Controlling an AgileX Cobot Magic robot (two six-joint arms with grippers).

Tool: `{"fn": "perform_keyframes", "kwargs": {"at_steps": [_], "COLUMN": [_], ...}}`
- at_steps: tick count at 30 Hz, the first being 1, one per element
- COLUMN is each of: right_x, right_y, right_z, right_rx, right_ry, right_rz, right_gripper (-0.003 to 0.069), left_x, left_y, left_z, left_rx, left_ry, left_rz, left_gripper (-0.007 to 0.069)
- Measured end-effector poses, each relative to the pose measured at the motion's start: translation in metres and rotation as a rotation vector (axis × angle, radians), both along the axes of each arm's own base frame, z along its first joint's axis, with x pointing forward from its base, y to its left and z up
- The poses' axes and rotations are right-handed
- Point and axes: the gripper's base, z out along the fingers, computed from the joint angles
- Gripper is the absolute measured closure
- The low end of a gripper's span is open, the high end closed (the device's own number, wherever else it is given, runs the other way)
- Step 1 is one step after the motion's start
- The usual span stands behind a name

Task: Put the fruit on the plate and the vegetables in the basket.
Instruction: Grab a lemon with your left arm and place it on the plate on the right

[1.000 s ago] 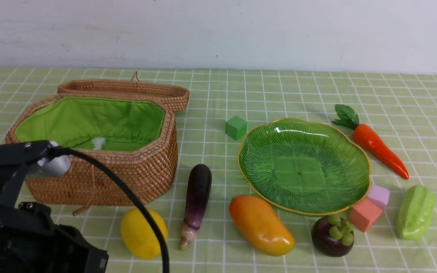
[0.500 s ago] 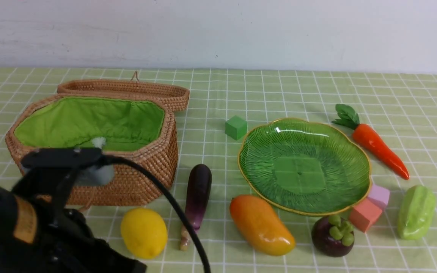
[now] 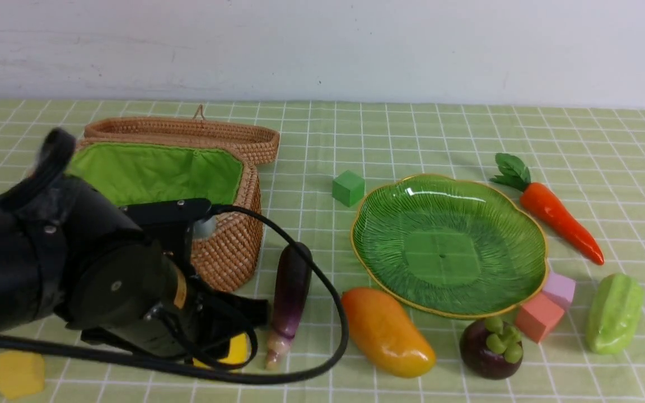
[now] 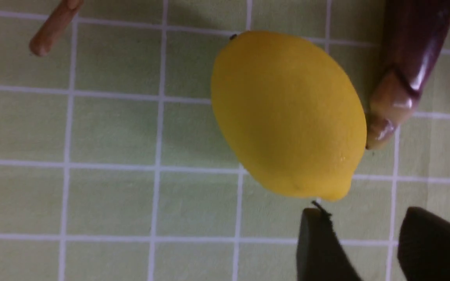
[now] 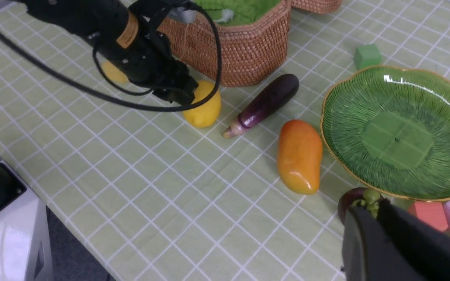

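Pickup of the lemon (image 4: pixel 287 113) is judged the step in hand. It is seen mid-frame, just beside the eggplant (image 4: pixel 408 70). The left claw (image 4: pixel 363 220) is held open near it, empty; the right claw (image 5: pixel 379 208) looks closed. Next, the lemon must be gripped and carried to the plate (image 3: pixel 448 246).

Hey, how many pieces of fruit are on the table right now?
3. Lemon beside the eggplant's stem end, under the left arm; mango in front of the plate; mangosteen beside the salmon cube. The arm hides part of the basket, so more could be hidden.
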Motion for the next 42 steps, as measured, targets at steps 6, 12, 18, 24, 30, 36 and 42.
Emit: {"fn": "perform_keyframes", "kwargs": {"at_steps": [6, 12, 18, 24, 30, 36, 42], "right_x": [0.0, 0.001, 0.003, 0.002, 0.0, -0.001, -0.002], "right_y": [0.0, 0.001, 0.001, 0.001, 0.001, 0.0, 0.0], "right_z": [-0.001, -0.004, -0.007, -0.008, -0.007, -0.007, -0.007], "right_rx": [-0.013, -0.024, -0.039, -0.041, -0.036, -0.035, -0.03], "right_ry": [-0.004, 0.004, 0.005, 0.003, -0.004, -0.007, -0.019], "right_rz": [0.01, 0.014, 0.026, 0.03, 0.031, 0.032, 0.03], "right_gripper": [0.0594, 0.0587, 0.0583, 0.0582, 0.0578, 0.0573, 0.0573], "left_x": [0.013, 0.025, 0.033, 0.038, 0.04, 0.036, 0.02], "left_y": [-0.004, -0.007, -0.008, -0.011, -0.011, -0.008, -0.003], "left_z": [-0.016, -0.028, -0.044, -0.053, -0.056, -0.052, -0.03], "left_rx": [0.036, 0.059, 0.106, 0.121, 0.134, 0.152, 0.171], "left_ry": [-0.023, -0.071, -0.075, -0.076, -0.072, -0.044, -0.037], "left_rz": [-0.016, 0.002, 0.006, -0.01, -0.012, 0.017, 0.015], "left_gripper": [0.0026, -0.0041, -0.0033, -0.0007, 0.0036, 0.0036, 0.0036]}}
